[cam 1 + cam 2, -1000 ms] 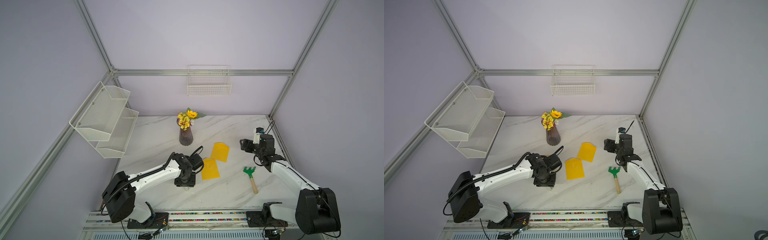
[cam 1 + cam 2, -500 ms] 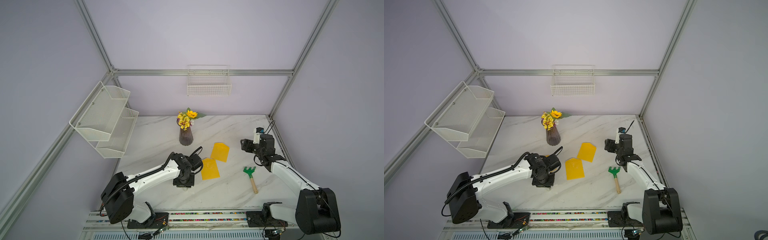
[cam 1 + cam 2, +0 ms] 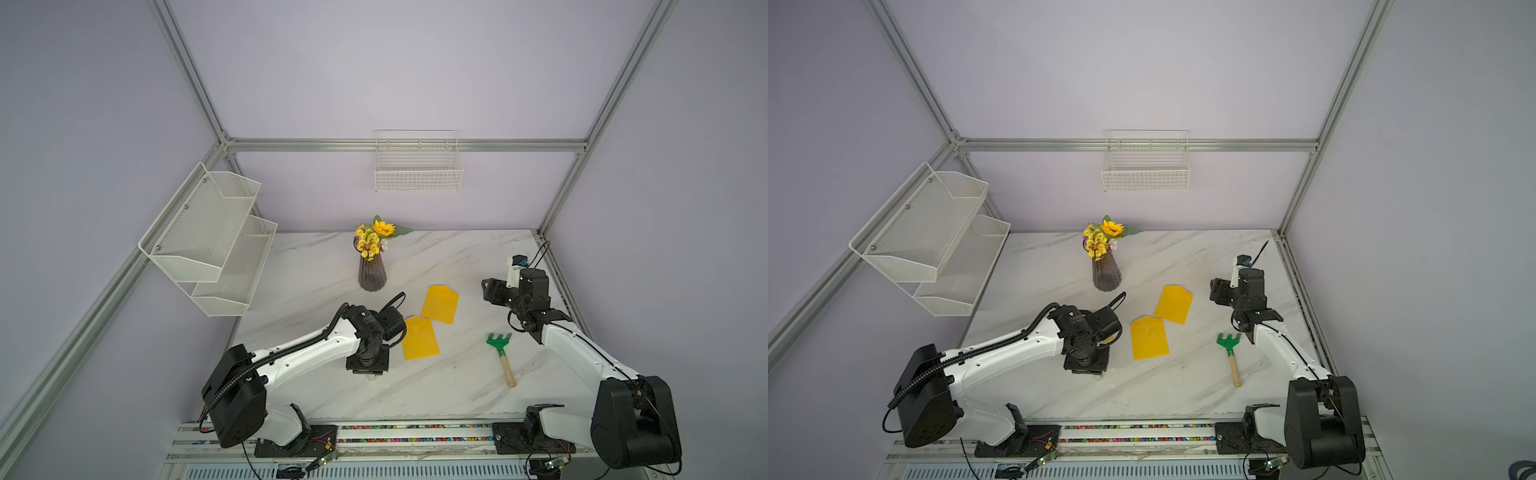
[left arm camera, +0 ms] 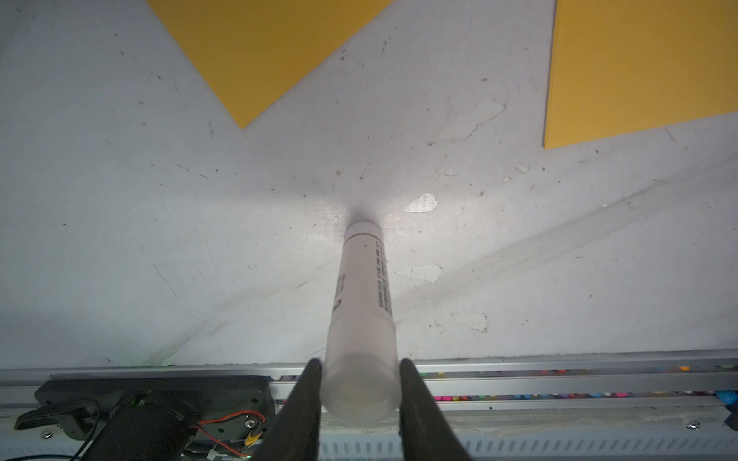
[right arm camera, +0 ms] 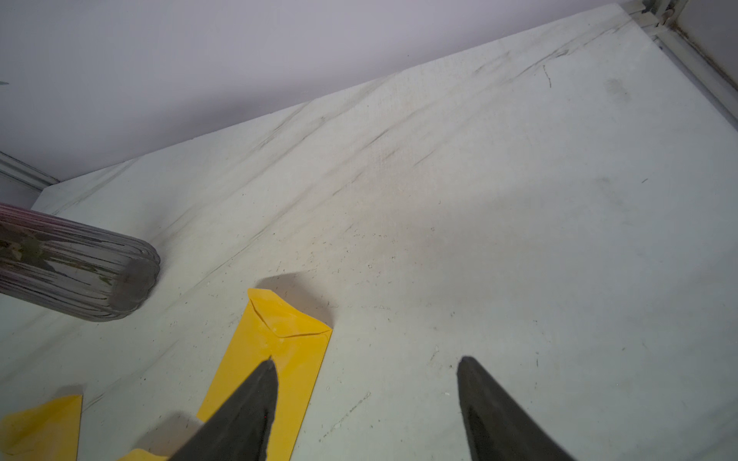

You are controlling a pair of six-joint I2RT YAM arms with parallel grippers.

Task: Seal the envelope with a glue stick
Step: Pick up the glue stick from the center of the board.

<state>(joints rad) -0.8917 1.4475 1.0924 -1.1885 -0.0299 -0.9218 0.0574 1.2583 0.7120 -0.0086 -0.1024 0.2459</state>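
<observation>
White glue stick point(image 4: 361, 311) stood upright on table point(image 4: 159, 219), lower centre of frame | left gripper point(image 4: 359, 369) clamped its upper end | nearest yellow envelope point(image 3: 419, 343) lay just right of it in a top view | right gripper point(image 5: 365, 395) gaped empty, well apart

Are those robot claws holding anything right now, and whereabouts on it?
The left gripper pinches the glue stick by its frosted cap end, its other end pointing down at the table. The right gripper is open, holding nothing.
</observation>
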